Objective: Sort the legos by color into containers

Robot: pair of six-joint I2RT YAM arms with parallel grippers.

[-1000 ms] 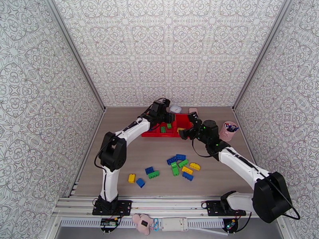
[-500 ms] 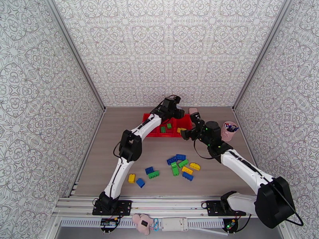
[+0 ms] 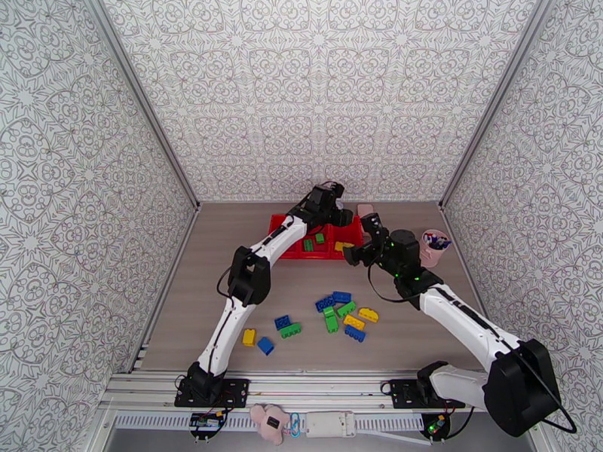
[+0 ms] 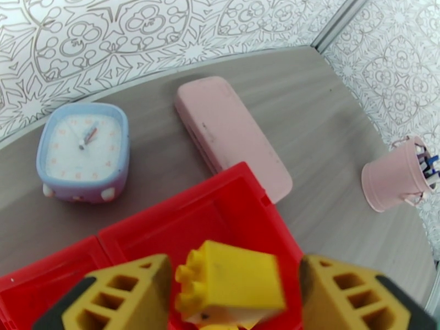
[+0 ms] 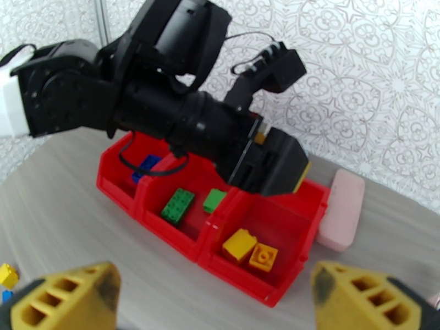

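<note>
The containers (image 5: 176,240) are one red tray of three joined bins. Its left bin holds a blue lego (image 5: 144,165), the middle bin two green legos (image 5: 177,205), and the right bin two yellow legos (image 5: 239,244). My left gripper (image 4: 234,265) hangs open over the right bin (image 4: 181,199). A yellow lego (image 4: 231,284) sits loose between its fingers, with a gap on each side. My right gripper (image 5: 214,276) is open and holds nothing, just in front of the tray's right end (image 3: 354,254). Several blue, green and yellow legos (image 3: 343,310) lie scattered on the near table.
A pink case (image 4: 234,136) and a small blue clock (image 4: 82,152) lie behind the tray. A pink pen cup (image 3: 431,248) stands to the right of it. The two arms are close together at the tray's right end. Patterned walls close in three sides.
My left arm has swung right along the tray, from over its middle bin to over the right bin. Its jaws now stand off the yellow lego. The right arm has shifted slightly.
</note>
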